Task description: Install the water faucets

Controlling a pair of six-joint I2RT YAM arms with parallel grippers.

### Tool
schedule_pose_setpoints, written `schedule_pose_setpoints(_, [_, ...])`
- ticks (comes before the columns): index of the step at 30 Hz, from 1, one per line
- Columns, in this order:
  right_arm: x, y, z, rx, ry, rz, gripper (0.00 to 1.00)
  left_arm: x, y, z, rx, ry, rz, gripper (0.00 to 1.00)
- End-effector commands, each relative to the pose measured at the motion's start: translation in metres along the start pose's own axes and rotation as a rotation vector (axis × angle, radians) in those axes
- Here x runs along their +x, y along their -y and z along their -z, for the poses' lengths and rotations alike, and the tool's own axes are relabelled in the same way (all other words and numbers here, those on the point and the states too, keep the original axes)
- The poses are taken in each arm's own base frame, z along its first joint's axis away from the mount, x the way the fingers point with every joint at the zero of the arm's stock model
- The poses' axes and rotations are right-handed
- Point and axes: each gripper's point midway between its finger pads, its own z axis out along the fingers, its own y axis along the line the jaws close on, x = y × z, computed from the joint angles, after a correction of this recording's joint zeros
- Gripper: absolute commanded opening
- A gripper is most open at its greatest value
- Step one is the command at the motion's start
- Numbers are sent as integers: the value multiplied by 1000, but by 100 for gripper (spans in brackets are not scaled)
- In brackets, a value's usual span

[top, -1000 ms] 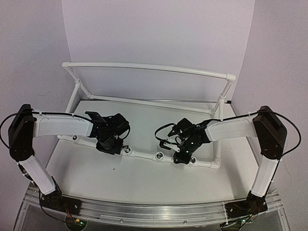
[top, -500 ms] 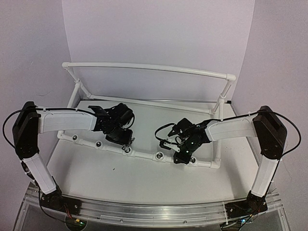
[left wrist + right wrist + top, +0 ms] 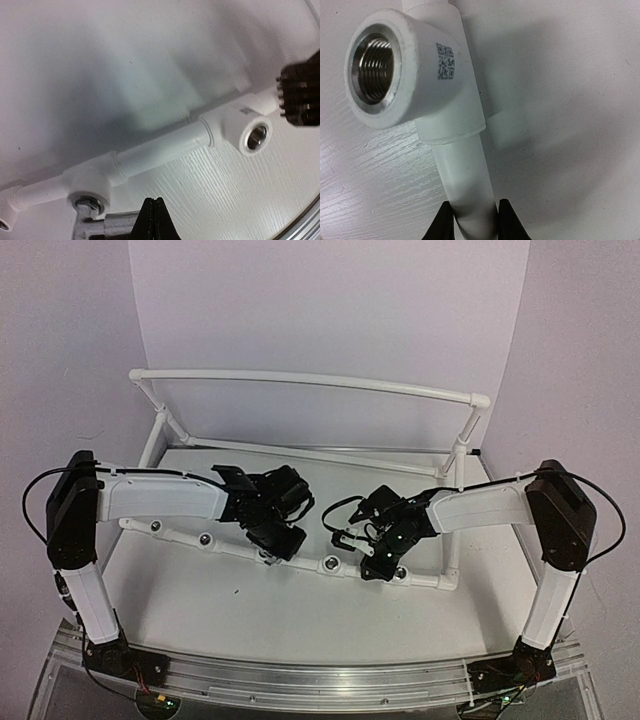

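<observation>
From above, the left gripper (image 3: 283, 536) has travelled to its right along the front pipe (image 3: 180, 534), past 2 bare sockets, and now hangs over the 3rd. The right gripper (image 3: 384, 560) has not moved and clamps the same pipe. I think seating can begin.

In the left wrist view the fingers (image 3: 146, 225) are pressed nearly together, seemingly pinching the water faucet (image 3: 107, 229). It lies just left of them, its threaded end at the mouth of a tee socket (image 3: 85, 187). If the thread has caught, I cannot tell.

In the right wrist view the 2 fingers (image 3: 444, 222) squeeze the pipe; an empty threaded socket (image 3: 372, 62) stands just ahead. Nothing blocks the faucet.
</observation>
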Motion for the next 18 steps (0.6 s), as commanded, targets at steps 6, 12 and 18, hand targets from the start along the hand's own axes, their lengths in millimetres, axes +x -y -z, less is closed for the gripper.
schedule_pose_setpoints(6, [37, 11, -18, 25, -127, -128, 8, 41, -14, 26, -130, -99, 18, 1])
schedule_pose_setpoints(12, [36, 12, -18, 27, -127, -127, 7, 70, -46, 23, -295, -180, 61, 1])
schedule_pose_setpoints(18, [37, 13, -18, 28, -128, -129, 8, 72, -64, 33, -395, -158, 115, 2])
